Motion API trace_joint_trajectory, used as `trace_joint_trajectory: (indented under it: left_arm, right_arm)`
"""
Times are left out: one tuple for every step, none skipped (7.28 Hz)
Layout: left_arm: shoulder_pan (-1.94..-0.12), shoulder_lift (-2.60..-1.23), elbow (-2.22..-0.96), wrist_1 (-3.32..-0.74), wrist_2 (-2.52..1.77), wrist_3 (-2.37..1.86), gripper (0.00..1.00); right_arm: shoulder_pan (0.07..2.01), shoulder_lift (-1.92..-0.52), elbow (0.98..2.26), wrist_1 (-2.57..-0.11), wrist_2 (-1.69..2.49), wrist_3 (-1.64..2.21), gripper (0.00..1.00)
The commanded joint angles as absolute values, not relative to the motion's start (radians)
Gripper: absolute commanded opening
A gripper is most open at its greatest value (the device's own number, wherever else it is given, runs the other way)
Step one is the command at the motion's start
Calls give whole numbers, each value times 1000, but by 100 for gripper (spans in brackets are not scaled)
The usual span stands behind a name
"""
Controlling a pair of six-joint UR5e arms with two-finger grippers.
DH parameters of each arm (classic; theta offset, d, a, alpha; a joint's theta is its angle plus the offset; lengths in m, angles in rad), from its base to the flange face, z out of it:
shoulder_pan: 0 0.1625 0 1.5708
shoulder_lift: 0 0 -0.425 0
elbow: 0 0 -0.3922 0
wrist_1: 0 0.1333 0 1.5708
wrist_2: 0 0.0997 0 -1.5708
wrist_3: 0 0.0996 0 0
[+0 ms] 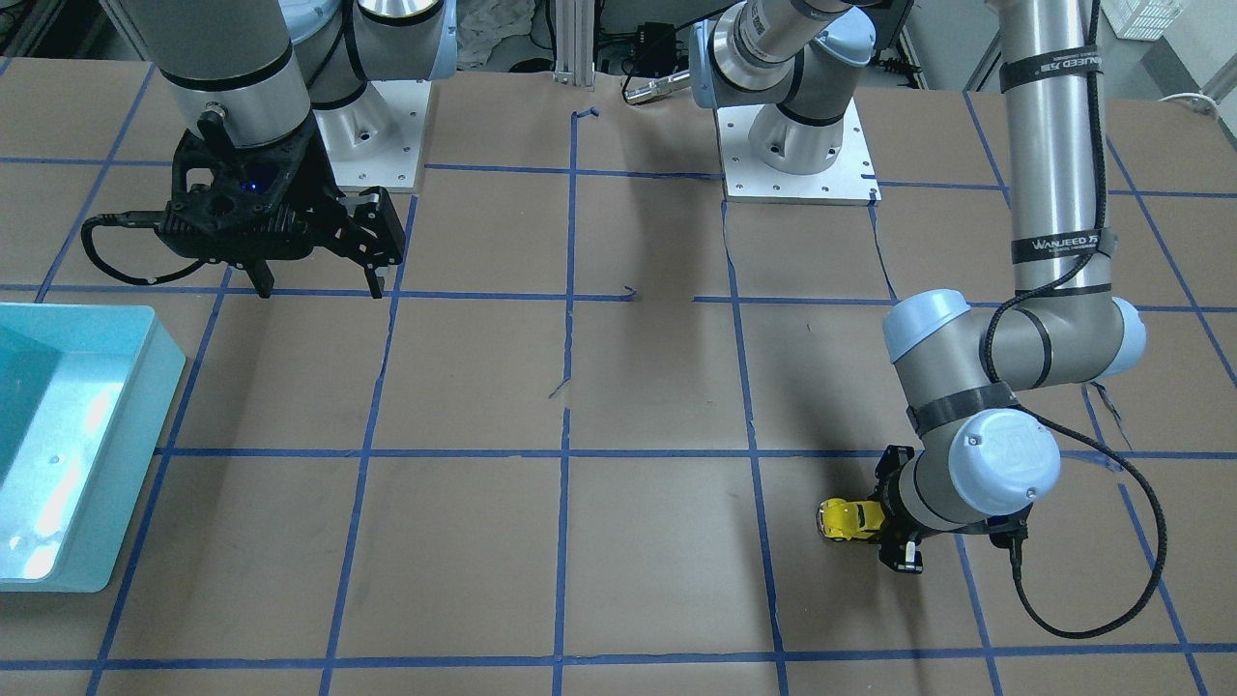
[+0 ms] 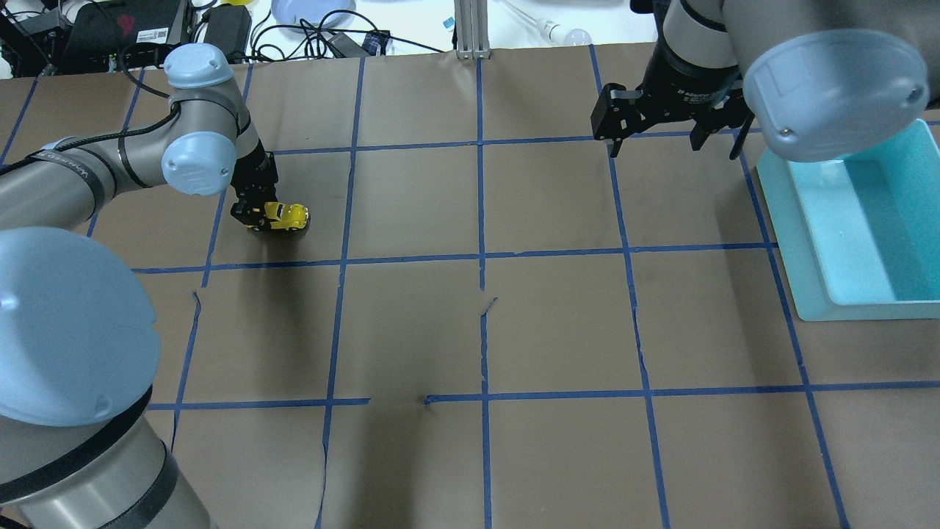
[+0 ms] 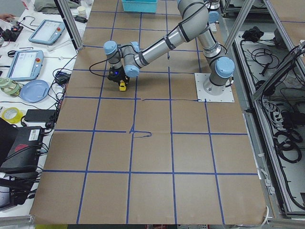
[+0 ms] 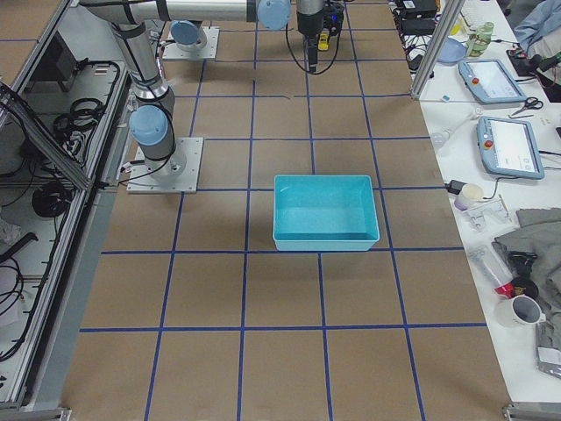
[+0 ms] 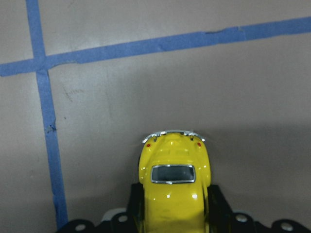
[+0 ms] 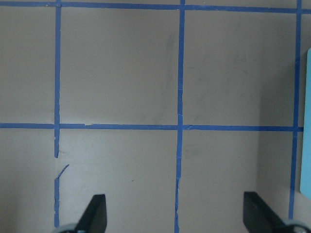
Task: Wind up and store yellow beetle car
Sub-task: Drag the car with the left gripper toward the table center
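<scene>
The yellow beetle car (image 2: 285,214) is low over the brown paper on the table's left side, and I cannot tell whether its wheels touch. My left gripper (image 2: 257,214) is shut on the car's front part, one black finger on each flank. The left wrist view shows the car (image 5: 174,179) from above, rear window up, tail sticking out past the left gripper (image 5: 175,211). In the front-facing view the car (image 1: 848,519) pokes out of the left gripper (image 1: 884,527). My right gripper (image 2: 672,143) hangs open with nothing in it, far from the car, its black fingertips (image 6: 95,213) wide apart over blue tape lines.
A teal bin (image 2: 800,242) stands at the table's right side, just beside the right gripper; its rim (image 1: 145,387) shows in the front-facing view. Blue tape lines grid the brown paper. Tablets, cables and cups lie on side benches beyond the table's edges.
</scene>
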State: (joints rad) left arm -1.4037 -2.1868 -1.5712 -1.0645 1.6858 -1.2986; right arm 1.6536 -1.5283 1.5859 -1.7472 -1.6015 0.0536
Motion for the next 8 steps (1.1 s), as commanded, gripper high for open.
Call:
trace_joint_trajectory:
  left_arm:
    - [-1379, -2187, -1571, -1065, 1686, -1275, 0]
    - [-1378, -2187, -1574, -1063, 1686, -1273, 0]
    - [-1376, -2187, -1574, -1063, 1687, -1272, 0]
    - [-1376, -2189, -1572, -1063, 1689, -1264, 0]
    - [-1376, -2189, -1575, -1065, 1715, -1255, 0]
    - [-1374, -2189, -1574, -1063, 1717, -1253, 0]
    - [-1374, -2189, -1575, -1063, 1715, -1253, 0]
    - [-1374, -2189, -1575, -1063, 1715, -1253, 0]
  right_arm:
    - [1654, -1528, 1586, -1747, -1601, 54, 100]
    - [1654, -1528, 1586, -1747, -1601, 54, 100]
    - [1654, -1528, 1586, -1747, -1601, 54, 100]
    - [1654, -1528, 1586, -1747, -1601, 54, 100]
    - [1654, -1528, 1586, -1747, -1601, 54, 100]
    - [1654, -1528, 1586, -1747, -1601, 52, 100]
    - [1654, -1528, 1586, -1746, -1601, 54, 100]
    - [1654, -1528, 1586, -1746, -1601, 54, 100]
